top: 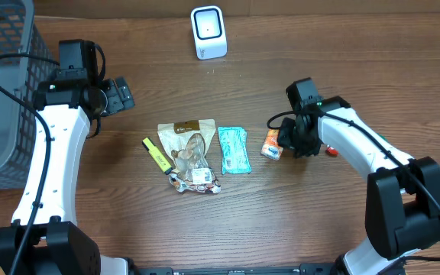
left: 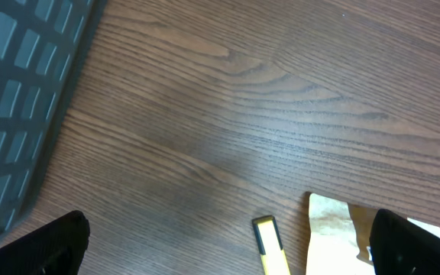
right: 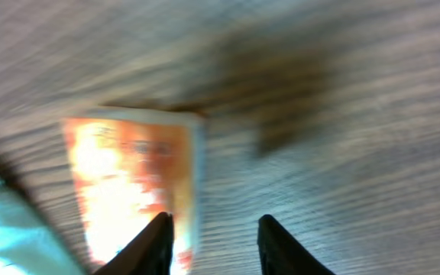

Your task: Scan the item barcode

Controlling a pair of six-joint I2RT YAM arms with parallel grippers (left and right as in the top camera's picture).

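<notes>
Reach for orange packet, no grip yet

Step in hand, by my read: pickup, ahead of the scan. Right gripper (top: pixel 283 140) sits low at the table, just beside the orange packet (top: pixel 271 144). In the right wrist view the jaws stand partly apart with bare wood between the fingers (right: pixel 156 241). The packet's right edge is at the left finger, not between the two, so nothing is held. That view is motion-blurred, so contact with the packet can't be called.

The packet lies flat on the table (top: pixel 319 214), right of the teal packet (top: pixel 233 149) and well apart from the scanner (top: pixel 208 32) at the far edge.

Left gripper (top: pixel 121 95) hangs over bare wood near the basket (top: pixel 6 92). Its jaws are spread wide and empty. The left wrist view shows a yellow item (left: pixel 270 244) and the corner of the clear snack bag (left: pixel 331 229) to the right of it.

Next move likely calls for shifting left so the packet sits between the jaws, then closing on an edge. After that comes a lift and carry to the scanner, barcode side turned to its window. The flat, thin packet may slide instead of lifting.

Writing: none readable. The packet print is an orange-and-white blur, the white label on the snack bag is too small to read, and the scanner face shows no text. A barcode is visible on the teal packet in the overhead view.
</notes>
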